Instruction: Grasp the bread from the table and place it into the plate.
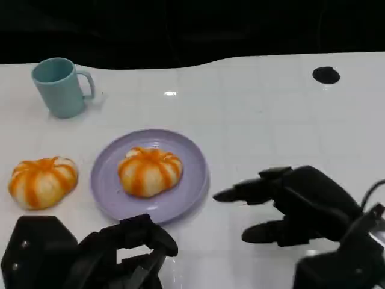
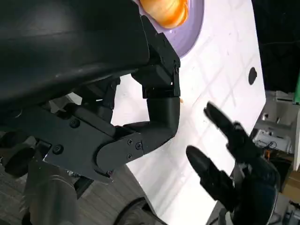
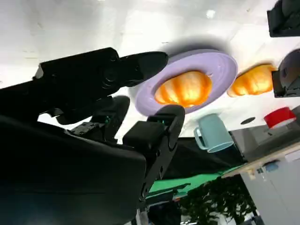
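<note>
Looking at the head view, I see one bread already sitting in the purple plate, roughly centred. A second bread lies on the white table, just beside the plate on my left side and not touching it. A teal mug stands well behind that second bread, out of the way.

My right hand hovers beside the plate on its right, fingers spread and pointing toward the rim, holding nothing. The right wrist view agrees: fingers apart, plate and loaf beyond them, nothing gripped. My left hand is raised, near the front edge of the plate; fingers look loosely curled with nothing in them. From the left wrist view the fingers bend over bare table, no bread between them. I can't tell for certain how far they are curled, but it has hold of nothing.

My read on the step: one placement looks done, the right hand is free next to the plate. If the task covers the second loaf too, that is what remains, and I judge the left hand best placed for it.

Next move calls for: open the left hand wide, swing it out over the loose bread, come down from above and close gently round its sides, since it looks soft and could squash. Then lift clear of the rim and set it down beside the first loaf. Room in the plate is tight.
</note>
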Controlling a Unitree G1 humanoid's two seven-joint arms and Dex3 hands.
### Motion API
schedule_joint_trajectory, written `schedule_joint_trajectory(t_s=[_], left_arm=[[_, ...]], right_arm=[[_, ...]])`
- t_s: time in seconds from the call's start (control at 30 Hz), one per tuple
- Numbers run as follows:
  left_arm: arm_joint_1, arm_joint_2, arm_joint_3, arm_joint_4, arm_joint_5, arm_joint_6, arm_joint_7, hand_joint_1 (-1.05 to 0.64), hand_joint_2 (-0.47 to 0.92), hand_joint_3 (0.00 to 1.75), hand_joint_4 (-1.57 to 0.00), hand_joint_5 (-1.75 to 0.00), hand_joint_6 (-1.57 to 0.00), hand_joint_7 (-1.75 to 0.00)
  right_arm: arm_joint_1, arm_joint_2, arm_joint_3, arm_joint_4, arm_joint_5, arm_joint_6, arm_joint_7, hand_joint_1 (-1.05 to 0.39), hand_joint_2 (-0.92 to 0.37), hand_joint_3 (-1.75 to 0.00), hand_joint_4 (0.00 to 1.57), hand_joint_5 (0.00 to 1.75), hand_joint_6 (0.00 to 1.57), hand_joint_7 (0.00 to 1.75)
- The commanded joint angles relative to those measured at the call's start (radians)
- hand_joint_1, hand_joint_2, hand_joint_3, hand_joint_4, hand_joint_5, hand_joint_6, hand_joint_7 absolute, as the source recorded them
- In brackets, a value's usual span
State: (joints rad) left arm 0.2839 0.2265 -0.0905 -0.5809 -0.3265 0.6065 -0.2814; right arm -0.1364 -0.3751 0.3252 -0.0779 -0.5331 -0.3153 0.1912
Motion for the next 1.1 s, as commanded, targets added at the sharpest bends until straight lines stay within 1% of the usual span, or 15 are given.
schedule_joint_trajectory(t_s=[0.03, 0.07, 0.13, 0.17, 0.2, 0.23, 0.27, 0.33, 0.4, 0.53, 0.57, 0.6, 0.73, 0.9, 1.1], left_arm=[[-0.001, 0.009, 0.007, 0.002, -0.005, -0.008, -0.008, -0.32, 0.76, 0.87, -0.67, -1.75, -0.58, -1.49], [-0.001, 0.008, 0.007, 0.002, -0.007, -0.007, -0.008, -0.32, 0.76, 0.87, -0.67, -1.75, -0.58, -1.49], [-0.001, 0.008, 0.008, 0.004, -0.009, -0.01, -0.01, -0.32, 0.76, 0.87, -0.67, -1.75, -0.58, -1.49], [-0.001, 0.008, 0.009, 0.004, -0.009, -0.01, -0.01, -0.32, 0.76, 0.87, -0.67, -1.75, -0.58, -1.49], [-0.001, 0.007, 0.009, 0.005, -0.01, -0.01, -0.01, -0.32, 0.76, 0.86, -0.67, -1.75, -0.58, -1.5], [-0.002, 0.008, 0.011, 0.005, -0.013, -0.008, -0.011, -0.33, 0.76, 0.86, -0.67, -1.75, -0.59, -1.5], [-0.002, 0.008, 0.012, 0.005, -0.015, -0.006, -0.011, -0.33, 0.76, 0.86, -0.67, -1.75, -0.58, -1.5], [-0.003, 0.01, 0.016, 0.005, -0.02, -0.004, -0.012, -0.33, 0.76, 0.86, -0.67, -1.75, -0.58, -1.49], [-0.003, 0.011, 0.018, 0.004, -0.024, 0.001, -0.009, -0.32, 0.76, 0.86, -0.67, -1.75, -0.58, -1.49], [-0.002, 0.013, 0.019, 0.005, -0.027, -0.003, -0.009, -0.32, 0.76, 0.86, -0.68, -1.75, -0.58, -1.49], [-0.001, 0.013, 0.019, 0.005, -0.027, -0.005, -0.009, -0.32, 0.77, 0.85, -0.68, -1.75, -0.58, -1.49], [-0.001, 0.013, 0.019, 0.005, -0.028, -0.006, -0.009, -0.32, 0.77, 0.85, -0.68, -1.75, -0.58, -1.49], [-0.001, 0.014, 0.021, 0.006, -0.029, -0.005, -0.009, -0.31, 0.77, 0.85, -0.68, -1.75, -0.58, -1.49], [-0.001, 0.016, 0.026, 0.004, -0.036, 0.003, -0.008, -0.31, 0.77, 0.85, -0.67, -1.75, -0.58, -1.48], [0.002, 0.021, 0.024, 0.007, -0.031, -0.009, -0.011, -0.31, 0.78, 0.84, -0.67, -1.75, -0.57, -1.48]], right_arm=[[0.078, -0.037, -0.065, -0.056, 0.03, -0.023, -0.019, -0.29, -0.92, -0.07, 0.88, 0.64, 0.99, 0.23], [0.092, -0.038, -0.074, -0.066, 0.031, -0.024, -0.021, -0.24, -0.91, -0.08, 0.87, 0.87, 1.05, 0.25], [0.123, -0.039, -0.096, -0.083, 0.043, -0.035, -0.029, -0.21, -0.91, -0.09, 0.84, 1.03, 1.08, 0.27], [0.141, -0.04, -0.11, -0.092, 0.052, -0.043, -0.033, -0.18, -0.88, -0.17, 0.83, 1.2, 1.1, 0.38], [0.155, -0.041, -0.12, -0.098, 0.059, -0.049, -0.035, -0.16, -0.81, -0.32, 0.82, 1.29, 1.05, 0.55], [0.178, -0.045, -0.135, -0.11, 0.067, -0.06, -0.039, -0.16, -0.68, -0.59, 0.82, 1.34, 0.99, 0.73], [0.193, -0.047, -0.146, -0.116, 0.07, -0.068, -0.041, -0.16, -0.6, -0.76, 0.83, 1.35, 0.97, 0.83], [0.231, -0.048, -0.172, -0.135, 0.074, -0.077, -0.051, -0.15, -0.5, -0.94, 0.86, 1.39, 0.96, 0.94], [0.265, -0.045, -0.195, -0.154, 0.071, -0.077, -0.06, -0.12, -0.45, -1.04, 0.88, 1.43, 0.96, 0.99], [0.335, -0.031, -0.235, -0.202, 0.067, -0.054, -0.074, -0.07, -0.39, -1.15, 0.92, 1.56, 0.96, 1.07], [0.349, -0.025, -0.241, -0.213, 0.062, -0.047, -0.079, -0.05, -0.33, -1.24, 0.94, 1.62, 0.95, 1.13], [0.359, -0.021, -0.246, -0.223, 0.056, -0.04, -0.083, -0.04, -0.3, -1.28, 0.94, 1.64, 0.95, 1.16], [0.416, 0.001, -0.265, -0.257, 0.034, -0.018, -0.116, 0.01, -0.23, -1.36, 0.94, 1.69, 0.93, 1.25], [0.435, 0.018, -0.276, -0.235, 0.027, -0.002, -0.145, 0.02, -0.24, -1.35, 0.94, 1.73, 0.92, 1.28], [0.432, 0.017, -0.283, -0.208, 0.033, -0.004, -0.147, 0.02, -0.21, -1.34, 0.94, 1.74, 0.92, 1.31]])
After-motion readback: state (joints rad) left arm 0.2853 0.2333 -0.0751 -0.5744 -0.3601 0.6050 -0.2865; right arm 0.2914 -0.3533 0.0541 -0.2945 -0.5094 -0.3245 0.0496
